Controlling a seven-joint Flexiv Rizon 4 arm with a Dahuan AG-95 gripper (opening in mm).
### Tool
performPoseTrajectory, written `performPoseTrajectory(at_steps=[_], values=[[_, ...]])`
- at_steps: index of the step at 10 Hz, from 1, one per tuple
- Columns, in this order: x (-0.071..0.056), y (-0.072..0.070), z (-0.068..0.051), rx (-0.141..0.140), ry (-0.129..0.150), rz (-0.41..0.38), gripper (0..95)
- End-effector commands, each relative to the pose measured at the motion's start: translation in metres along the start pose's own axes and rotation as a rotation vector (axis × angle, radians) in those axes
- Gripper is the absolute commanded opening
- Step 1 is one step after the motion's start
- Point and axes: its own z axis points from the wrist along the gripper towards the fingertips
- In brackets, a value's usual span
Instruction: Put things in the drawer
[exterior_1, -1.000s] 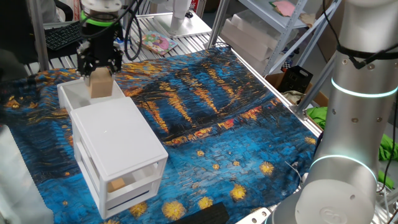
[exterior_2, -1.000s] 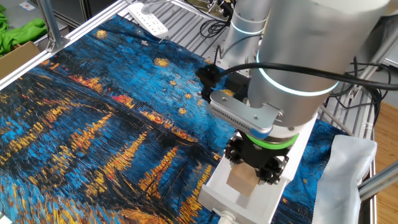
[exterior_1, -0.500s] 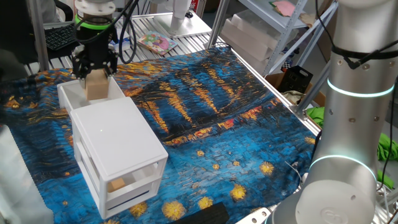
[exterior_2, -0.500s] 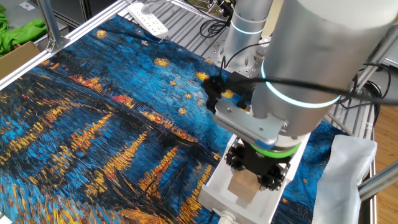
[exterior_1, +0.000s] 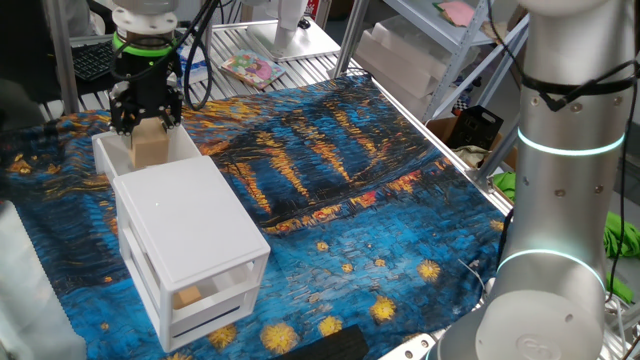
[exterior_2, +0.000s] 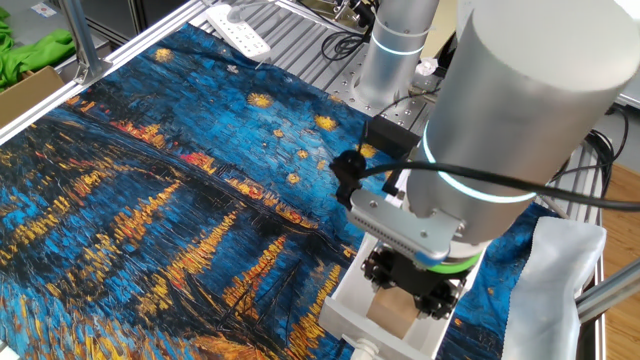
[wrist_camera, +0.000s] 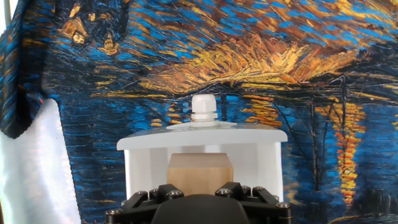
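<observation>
My gripper (exterior_1: 147, 120) is shut on a light-tan wooden cube block (exterior_1: 149, 149). It holds the block low inside the pulled-out white top drawer (exterior_1: 104, 152) of the small white cabinet (exterior_1: 190, 225). In the other fixed view the block (exterior_2: 392, 311) sits under the gripper (exterior_2: 408, 284), between the drawer walls (exterior_2: 343, 298). In the hand view the block (wrist_camera: 199, 169) is just beyond the gripper (wrist_camera: 199, 198), behind the drawer's front wall (wrist_camera: 199, 138) with its white knob (wrist_camera: 204, 107). Another wooden block (exterior_1: 187, 296) lies in a lower see-through drawer.
The table carries a blue and orange painted cloth (exterior_1: 340, 170). The robot's grey base column (exterior_1: 565, 230) stands at the right. A white cloth (wrist_camera: 37, 168) lies beside the cabinet. A white power strip (exterior_2: 240, 30) lies at the far table edge.
The gripper has moved with the block towards the drawer's outer end and lower into the drawer. The block stays gripped.
</observation>
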Motion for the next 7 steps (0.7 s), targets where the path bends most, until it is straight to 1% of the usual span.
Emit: performPoseTrajectory(at_steps=[1, 4, 7], values=[[-0.0005, -0.0013, 0.0019, 0.004, -0.002, -0.002, 0.0], [-0.0027, -0.0033, 0.0065, 0.010, -0.002, -0.009, 0.0], [-0.0045, -0.0046, 0.0109, 0.008, -0.005, -0.010, 0.0]])
